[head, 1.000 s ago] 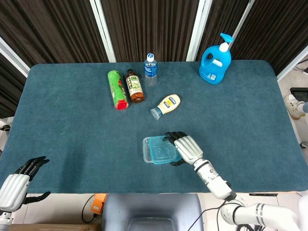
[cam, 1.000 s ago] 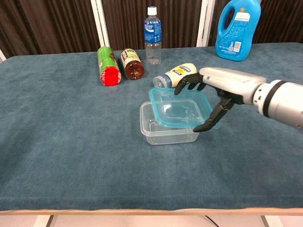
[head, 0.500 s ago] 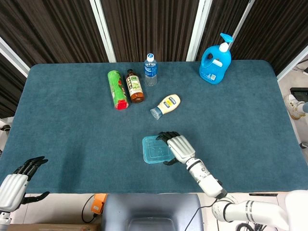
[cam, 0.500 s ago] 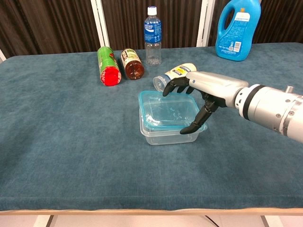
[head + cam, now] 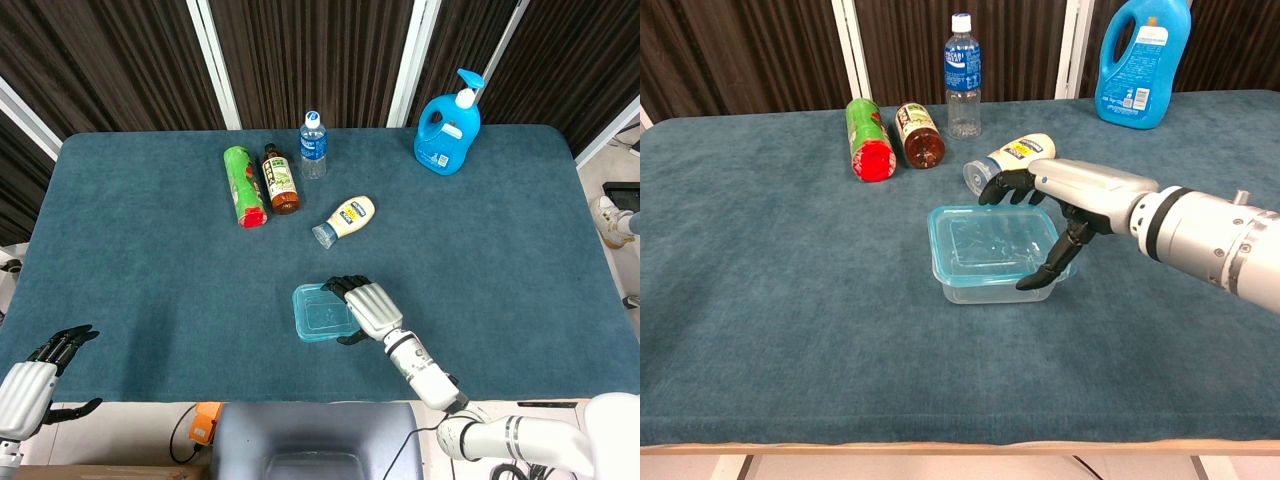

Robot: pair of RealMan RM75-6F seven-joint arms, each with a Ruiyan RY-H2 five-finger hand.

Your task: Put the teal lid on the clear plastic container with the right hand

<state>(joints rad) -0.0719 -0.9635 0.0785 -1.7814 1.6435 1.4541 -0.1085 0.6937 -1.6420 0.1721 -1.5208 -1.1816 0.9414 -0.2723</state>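
The teal lid (image 5: 320,314) (image 5: 985,240) lies flat on top of the clear plastic container (image 5: 990,290), covering its opening, near the table's front middle. My right hand (image 5: 368,308) (image 5: 1072,190) holds the lid at its right side, fingers curled over the far right edge and thumb on the near right corner. In the head view only a thin rim of the container shows under the lid. My left hand (image 5: 30,378) hangs off the front left corner of the table, fingers apart and holding nothing.
A mayonnaise bottle (image 5: 345,220) (image 5: 1012,158) lies just behind the right hand. Further back are a green can (image 5: 241,187) and a brown bottle (image 5: 281,180) on their sides, an upright water bottle (image 5: 313,145), and a blue detergent jug (image 5: 448,128) at the far right.
The right hand carried the lid leftward and down, from tilted and offset over the container's right side to lying squarely on it. The left hand stayed put.
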